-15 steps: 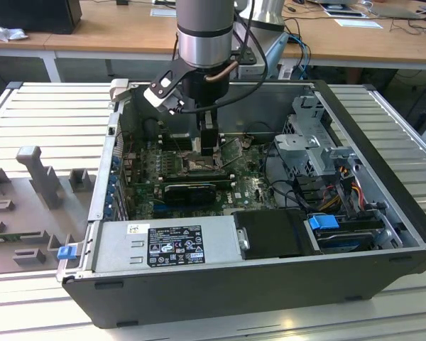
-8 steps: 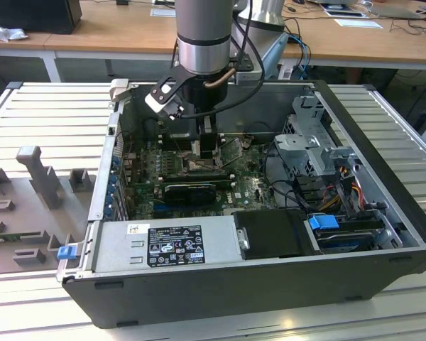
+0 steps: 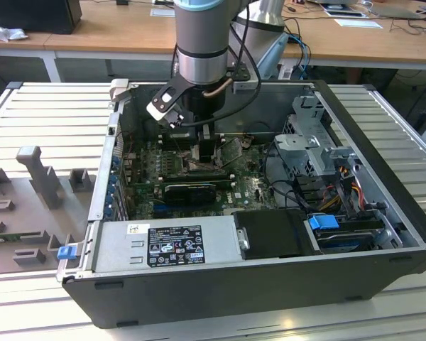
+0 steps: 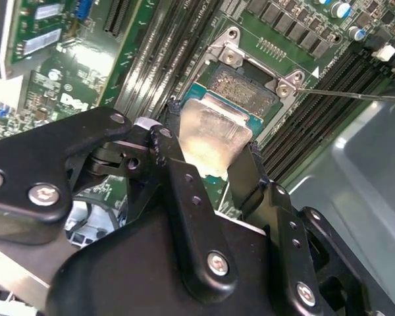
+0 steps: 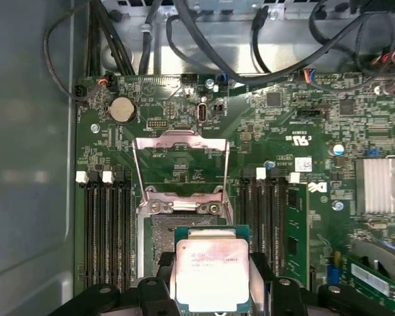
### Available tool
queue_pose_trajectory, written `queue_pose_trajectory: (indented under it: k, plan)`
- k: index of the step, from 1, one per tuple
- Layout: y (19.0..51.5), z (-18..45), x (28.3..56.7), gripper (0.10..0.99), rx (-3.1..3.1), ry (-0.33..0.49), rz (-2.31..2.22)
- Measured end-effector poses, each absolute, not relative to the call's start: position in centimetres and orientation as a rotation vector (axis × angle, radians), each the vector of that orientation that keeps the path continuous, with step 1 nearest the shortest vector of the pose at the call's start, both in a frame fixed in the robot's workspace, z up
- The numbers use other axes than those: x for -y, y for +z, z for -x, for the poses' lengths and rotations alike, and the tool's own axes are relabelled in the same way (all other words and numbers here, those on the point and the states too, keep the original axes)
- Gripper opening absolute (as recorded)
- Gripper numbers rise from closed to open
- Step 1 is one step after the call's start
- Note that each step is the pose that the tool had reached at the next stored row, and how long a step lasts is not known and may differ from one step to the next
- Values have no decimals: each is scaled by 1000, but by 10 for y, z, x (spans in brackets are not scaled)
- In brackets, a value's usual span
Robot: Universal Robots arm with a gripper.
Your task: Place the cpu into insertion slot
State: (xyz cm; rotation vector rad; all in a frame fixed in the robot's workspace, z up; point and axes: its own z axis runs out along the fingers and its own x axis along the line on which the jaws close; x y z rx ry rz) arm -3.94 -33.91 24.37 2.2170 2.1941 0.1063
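Observation:
My gripper (image 4: 209,146) is shut on the cpu (image 4: 207,128), a flat square chip with a pale silver top and a green edge, one black finger (image 4: 182,172) on each side. The cpu (image 5: 210,270) hangs just over the near part of the insertion slot (image 5: 179,227), whose dark contact field still shows beyond it. The slot's shiny load frame (image 5: 181,164) stands flipped up and open, and its thin lever (image 4: 349,93) sticks out sideways. In the exterior view the gripper (image 3: 204,148) is low inside the computer case, over the green motherboard (image 3: 245,188).
Long black memory slots (image 5: 105,230) flank the insertion slot on both sides. A grey power-supply box (image 3: 167,245) lies along the case's front, a metal drive cage (image 3: 316,145) and cables (image 3: 341,192) at the exterior view's right. Case walls (image 3: 103,177) close in around the board.

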Motion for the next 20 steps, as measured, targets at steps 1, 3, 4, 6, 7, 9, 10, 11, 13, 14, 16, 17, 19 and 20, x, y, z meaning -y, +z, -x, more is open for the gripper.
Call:
queue_pose_trajectory:
  k: [1,3,4,6,7,9,10,11,13,14,16,17,19,20]
  plan:
    - [242,39,338,529,-2195,107,-2218]
    - [239,39,335,529,-2195,108,-2218]
    - [238,39,334,529,-2195,109,-2218]
    - [235,39,331,529,-2196,110,-2219]
    - [234,40,330,529,-2196,111,-2219]
    - [229,41,328,529,-2199,112,-2216]
    - [226,43,327,529,-2203,112,-2213]
    - [224,43,327,529,-2204,112,-2212]
    - [217,44,324,529,-2205,111,-2212]
    - [213,44,324,529,-2205,110,-2212]
    - [210,44,323,529,-2205,108,-2215]
    - [208,44,323,529,-2201,107,-2219]
    - [207,44,323,529,-2193,106,-2227]
    - [206,43,323,529,-2193,106,-2227]
